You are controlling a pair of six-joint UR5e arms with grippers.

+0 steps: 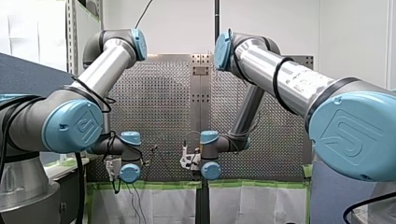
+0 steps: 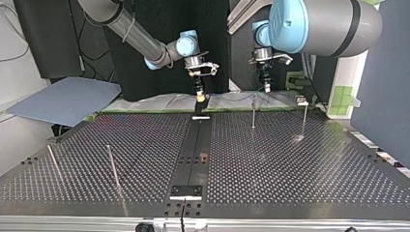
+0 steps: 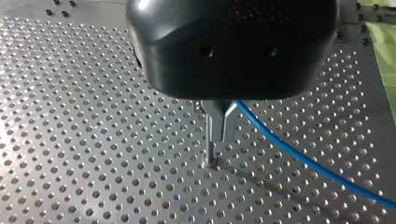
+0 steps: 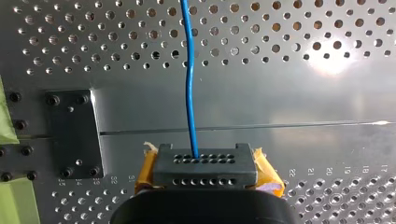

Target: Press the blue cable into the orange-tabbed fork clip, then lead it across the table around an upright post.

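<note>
Both grippers have hold of the blue cable [image 4: 188,84]. My left gripper [image 3: 221,136], black with metal fingers, is pinched fully together on it. The cable leaves beside the fingertips and slopes away over the perforated surface [image 3: 93,140]. The tips stand just above a thin post [image 3: 211,157]. My right gripper [image 4: 205,161] has a black perforated tip flanked by yellow-orange pads. It is closed, and the cable runs straight into it from ahead. There is one cable and two grippers. The top view shows four upright posts, two at its far right and two at its near left. The cable is slim, bright blue and smooth, with a gentle bend.
</note>
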